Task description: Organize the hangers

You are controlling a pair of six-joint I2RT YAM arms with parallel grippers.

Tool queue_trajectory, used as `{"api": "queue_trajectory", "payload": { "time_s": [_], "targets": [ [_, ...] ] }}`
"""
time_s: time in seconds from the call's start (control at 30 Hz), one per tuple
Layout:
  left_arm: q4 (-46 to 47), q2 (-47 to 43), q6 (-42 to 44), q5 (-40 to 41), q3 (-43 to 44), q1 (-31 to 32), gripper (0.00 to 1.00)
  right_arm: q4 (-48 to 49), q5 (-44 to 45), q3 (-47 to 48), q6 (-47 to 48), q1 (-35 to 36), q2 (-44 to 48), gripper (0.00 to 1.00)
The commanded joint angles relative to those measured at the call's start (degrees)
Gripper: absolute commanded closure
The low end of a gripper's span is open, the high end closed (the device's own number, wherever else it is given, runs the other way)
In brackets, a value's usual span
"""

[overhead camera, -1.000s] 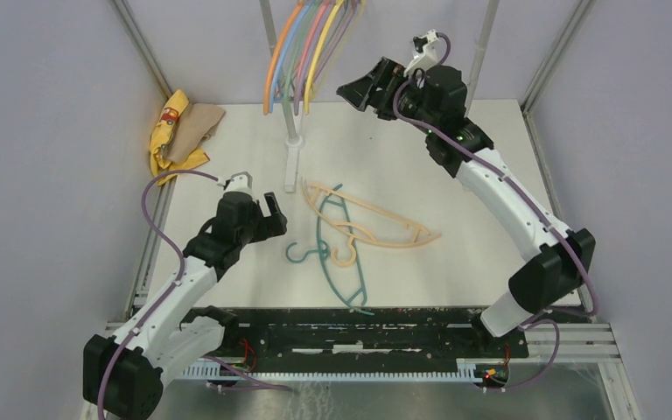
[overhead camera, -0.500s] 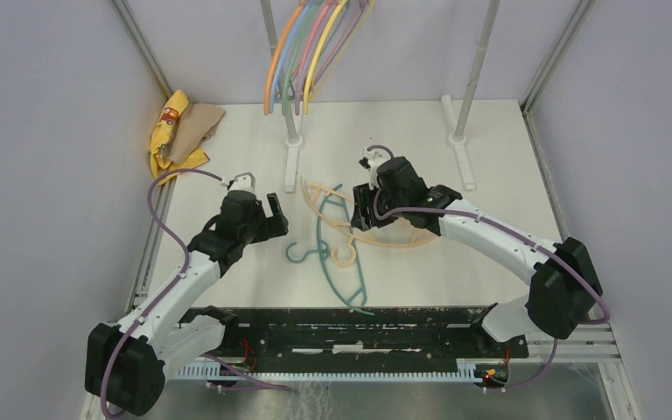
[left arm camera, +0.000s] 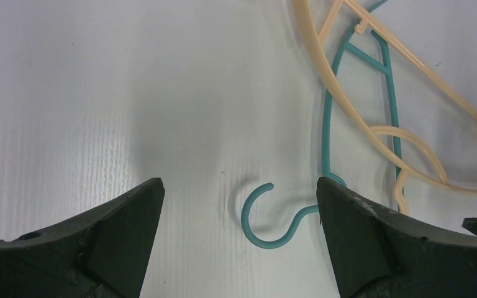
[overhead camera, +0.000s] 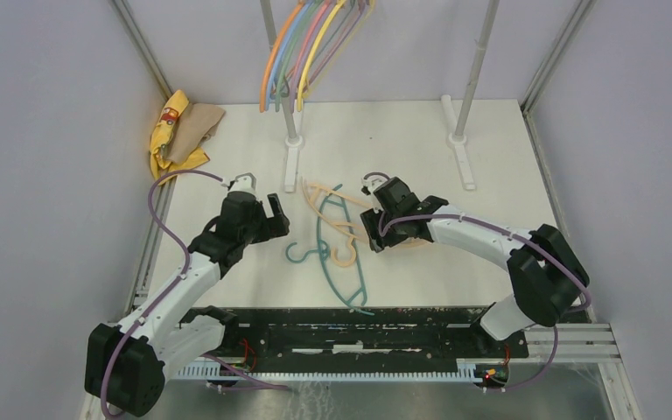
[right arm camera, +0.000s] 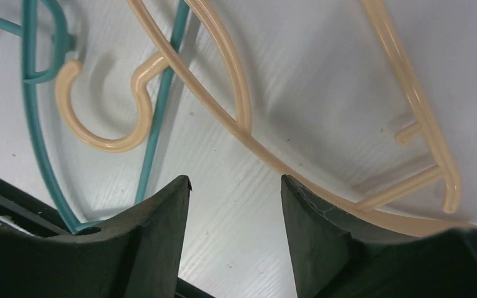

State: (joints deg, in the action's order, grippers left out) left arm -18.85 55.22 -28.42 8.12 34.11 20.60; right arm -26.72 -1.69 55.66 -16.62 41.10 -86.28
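A teal hanger [overhead camera: 339, 273] and a peach hanger [overhead camera: 344, 257] lie crossed on the white table; several coloured hangers [overhead camera: 302, 52] hang on the rack at the back. My left gripper [overhead camera: 277, 217] is open and empty, just left of the teal hook; in the left wrist view the gripper [left arm camera: 239, 183] frames the teal hook [left arm camera: 267, 220] beside the peach hanger [left arm camera: 348, 105]. My right gripper [overhead camera: 374, 231] is open, low over the peach hanger. In the right wrist view the gripper [right arm camera: 236, 180] sits beside the peach bar [right arm camera: 248, 146], with the teal hanger [right arm camera: 161, 118] to the left.
A yellow and tan cloth [overhead camera: 178, 129] lies at the back left corner. Two grey rack poles [overhead camera: 290, 109] [overhead camera: 470, 92] stand on white bases at the back. A black rail [overhead camera: 341, 319] runs along the near edge.
My right arm has swung down from the rack at the back to the table and now sits low over the peach hanger. The left arm has barely moved.
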Motion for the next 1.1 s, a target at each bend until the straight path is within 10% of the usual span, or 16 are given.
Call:
{"api": "queue_trajectory", "payload": {
  "time_s": [0.0, 0.53, 0.83, 1.07],
  "targets": [
    [3.62, -0.41, -1.82, -1.00, -0.01, -0.22, 0.01, 2.42, 2.66, -1.82, 2.49, -0.18, -3.03, 0.36],
    [2.86, -0.93, -1.81, -1.19, -0.09, -0.21, 0.01, 3.26, 2.30, -5.25, 2.30, -0.12, -2.16, 0.39],
    [3.37, -0.81, -1.94, -1.25, -0.09, -0.24, 0.01, -8.45, 2.76, 1.53, 7.31, 1.62, 6.80, 0.24],
    [3.73, -1.25, -2.49, -1.95, -0.35, -0.17, 0.01, -7.83, 6.42, 5.62, 13.33, 1.54, -2.57, 0.25]
  ]
}}
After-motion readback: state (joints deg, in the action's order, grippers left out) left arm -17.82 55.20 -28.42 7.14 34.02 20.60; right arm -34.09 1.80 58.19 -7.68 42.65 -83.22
